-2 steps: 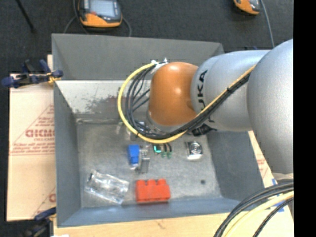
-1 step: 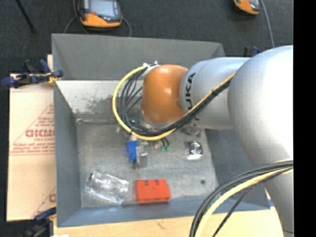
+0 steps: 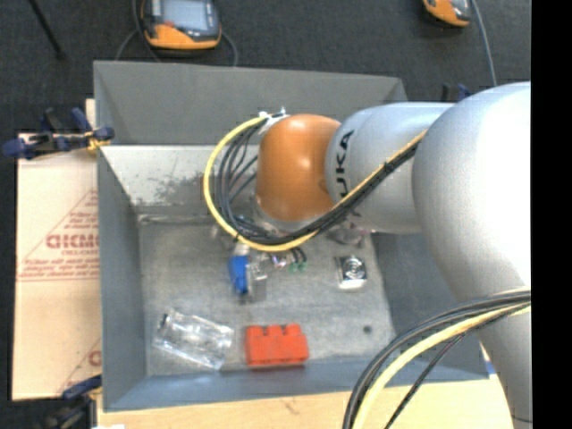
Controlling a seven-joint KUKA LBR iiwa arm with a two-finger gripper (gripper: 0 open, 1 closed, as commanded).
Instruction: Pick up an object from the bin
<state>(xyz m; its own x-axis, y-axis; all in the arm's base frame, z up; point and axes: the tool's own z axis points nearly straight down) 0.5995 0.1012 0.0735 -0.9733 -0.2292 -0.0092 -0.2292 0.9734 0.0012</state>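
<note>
My gripper [image 3: 266,254] hangs low over the middle of the bin, mostly hidden under the arm's orange cover. Right beneath it, touching or nearly touching, is a small blue thing [image 3: 239,275] with a grey piece on its right side; whether it is gripped cannot be made out. A small dark and green bit [image 3: 296,259] lies just right of the gripper. Further right on the floor rests a shiny silver-white thing [image 3: 351,273].
Near the bin's front wall lie a crumpled clear plastic piece [image 3: 192,338] on the left and an orange-red block [image 3: 276,345] beside it. The arm and its yellow and black cables cover the back and right of the bin.
</note>
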